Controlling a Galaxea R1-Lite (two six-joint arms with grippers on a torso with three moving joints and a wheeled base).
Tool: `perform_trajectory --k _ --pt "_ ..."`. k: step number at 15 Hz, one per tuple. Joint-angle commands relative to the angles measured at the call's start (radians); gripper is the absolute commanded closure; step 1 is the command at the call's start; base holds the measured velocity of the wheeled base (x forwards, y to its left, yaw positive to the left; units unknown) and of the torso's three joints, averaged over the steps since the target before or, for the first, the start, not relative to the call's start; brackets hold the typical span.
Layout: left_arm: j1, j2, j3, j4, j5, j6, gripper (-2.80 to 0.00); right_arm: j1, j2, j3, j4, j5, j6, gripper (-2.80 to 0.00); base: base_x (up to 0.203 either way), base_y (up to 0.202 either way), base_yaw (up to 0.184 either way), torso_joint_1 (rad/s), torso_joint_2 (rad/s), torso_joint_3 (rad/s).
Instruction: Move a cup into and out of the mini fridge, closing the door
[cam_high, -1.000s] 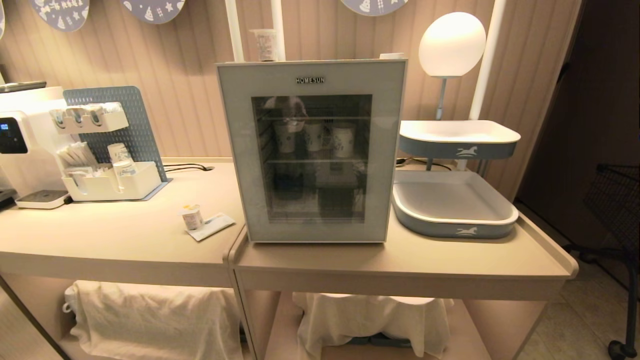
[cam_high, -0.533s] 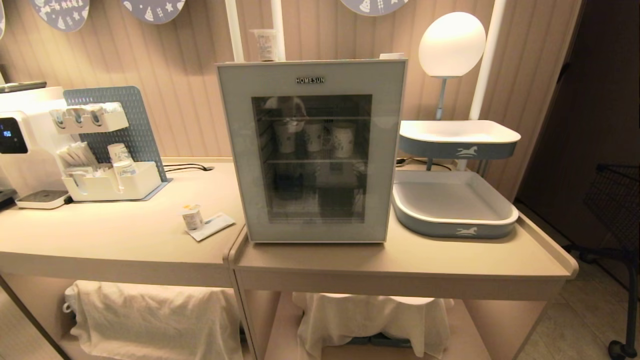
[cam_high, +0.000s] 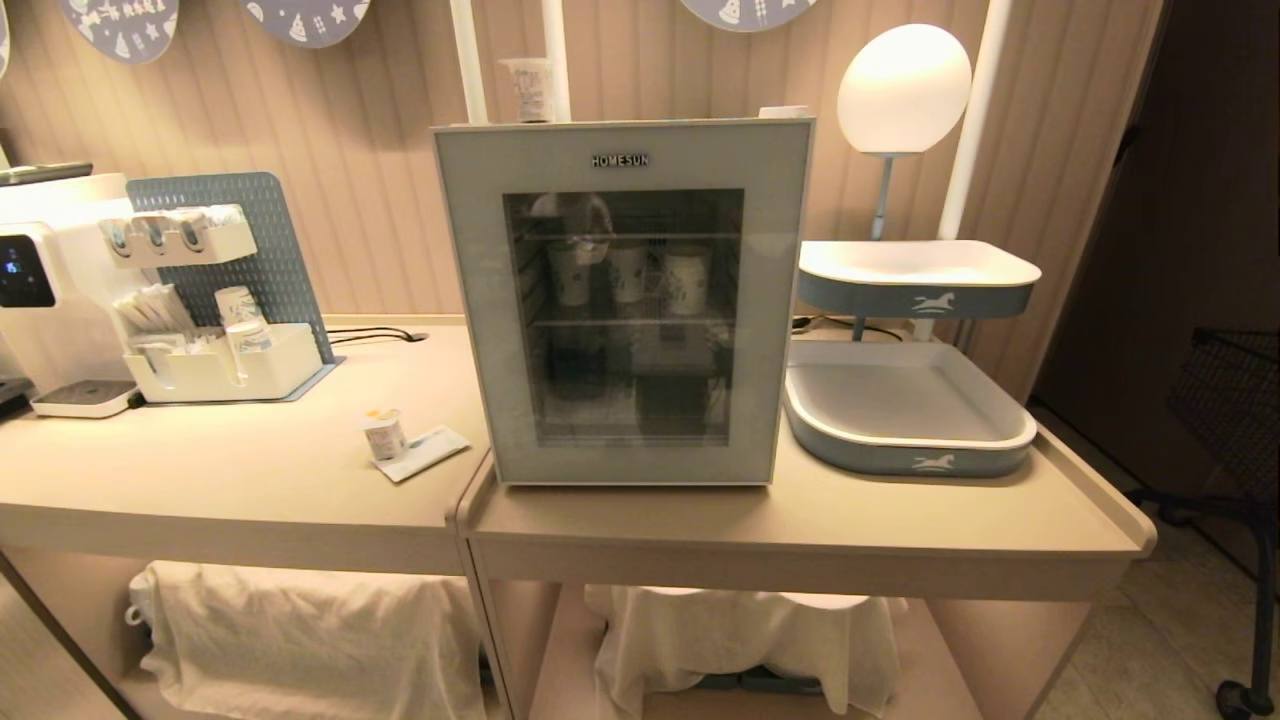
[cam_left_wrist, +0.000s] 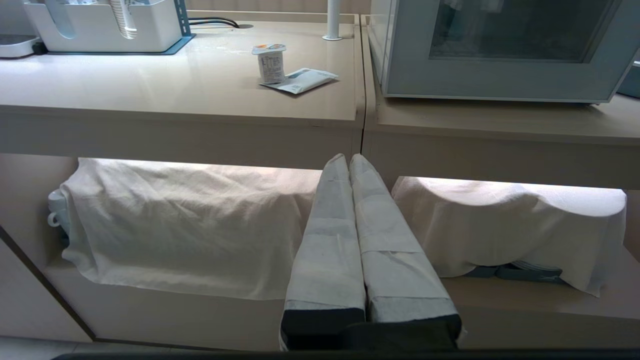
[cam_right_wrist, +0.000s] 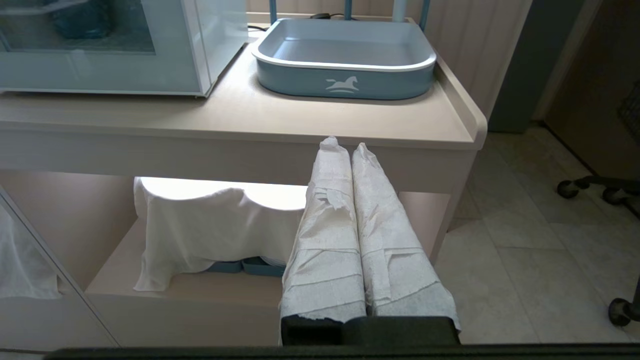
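The tiny white cup (cam_high: 384, 435) with a yellow-orange foil lid stands on the left counter beside a flat packet (cam_high: 424, 452), left of the mini fridge (cam_high: 625, 300); the left wrist view shows the cup (cam_left_wrist: 270, 62) too. The grey-blue glass door (cam_high: 625, 305) is closed, and paper cups show on a wire shelf behind it. Neither arm appears in the head view. My left gripper (cam_left_wrist: 348, 159) hangs shut and empty below the counter's front edge. My right gripper (cam_right_wrist: 344, 145) is shut and empty, low in front of the right counter.
A coffee machine (cam_high: 40, 300) and a white organiser (cam_high: 215, 350) with cups stand at the back left. A two-tier blue tray stand (cam_high: 905, 405) and a round lamp (cam_high: 903, 90) sit right of the fridge. Cloth-covered items (cam_high: 300, 630) fill the lower shelves.
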Motion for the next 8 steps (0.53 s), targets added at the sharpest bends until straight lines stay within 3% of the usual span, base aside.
perform_trajectory --k 1,8 --pt "0.000 0.000 0.003 0.000 0.001 0.000 0.00 0.000 0.002 -0.001 0.003 -0.001 0.015 0.00 0.000 0.000 0.000 0.000 0.00 0.000" --pt "0.000 0.001 0.002 0.000 0.001 0.001 0.00 -0.001 0.000 0.003 -0.012 -0.003 0.055 0.00 0.000 0.000 0.000 0.000 0.00 0.000"
